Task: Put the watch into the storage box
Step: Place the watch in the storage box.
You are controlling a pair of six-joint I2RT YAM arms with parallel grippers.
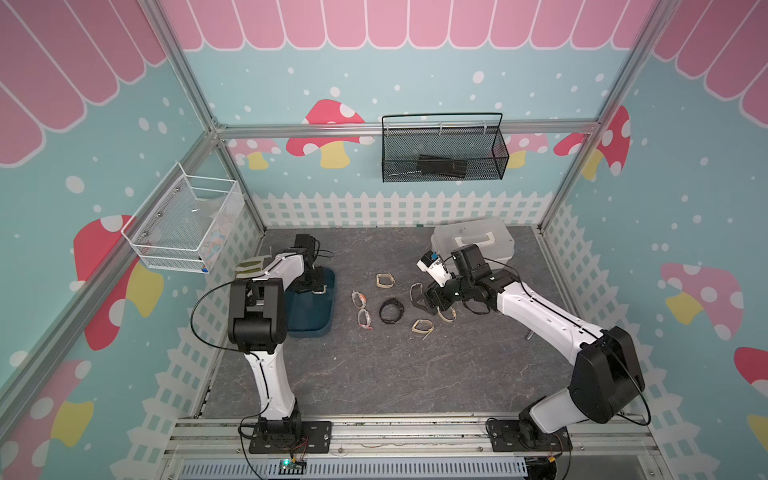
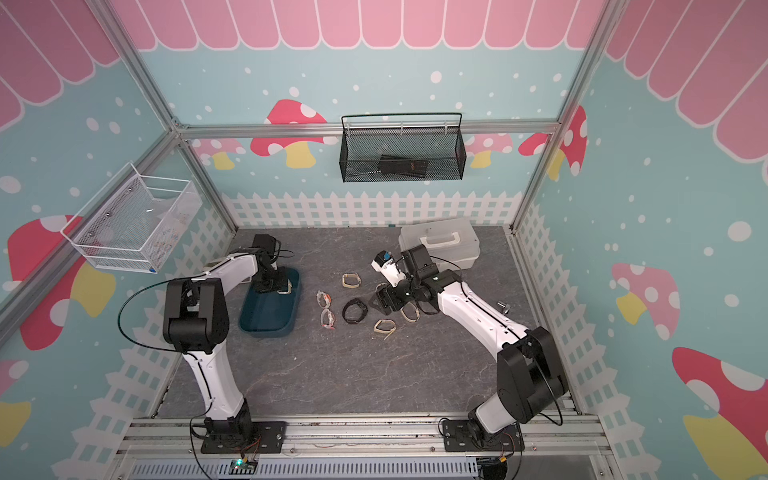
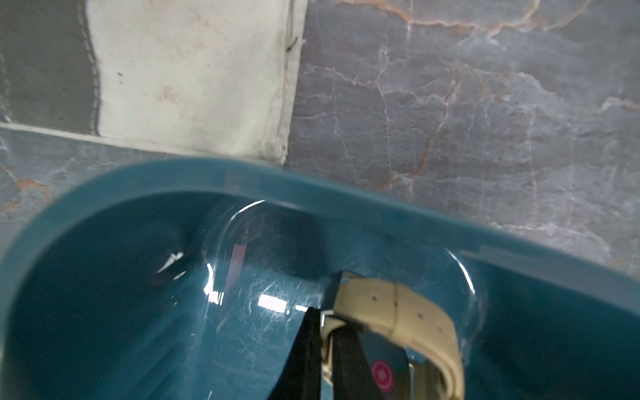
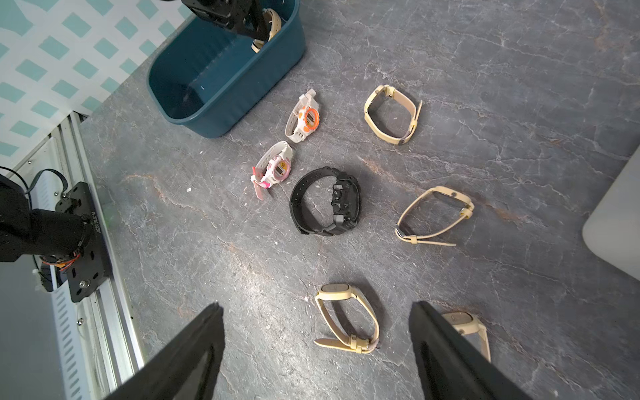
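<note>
The beige watch hangs inside the storage box at the tips of the left gripper. Whether it is gripped or let go, I cannot tell. The right gripper gapes wide.

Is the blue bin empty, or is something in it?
Not empty: a beige watch is within the walls of the blue bin.

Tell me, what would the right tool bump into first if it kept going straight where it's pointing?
Probably the beige watch lying on the table, right between the right tool's open fingers. How far above it the tool hangs is hard to judge.
</note>
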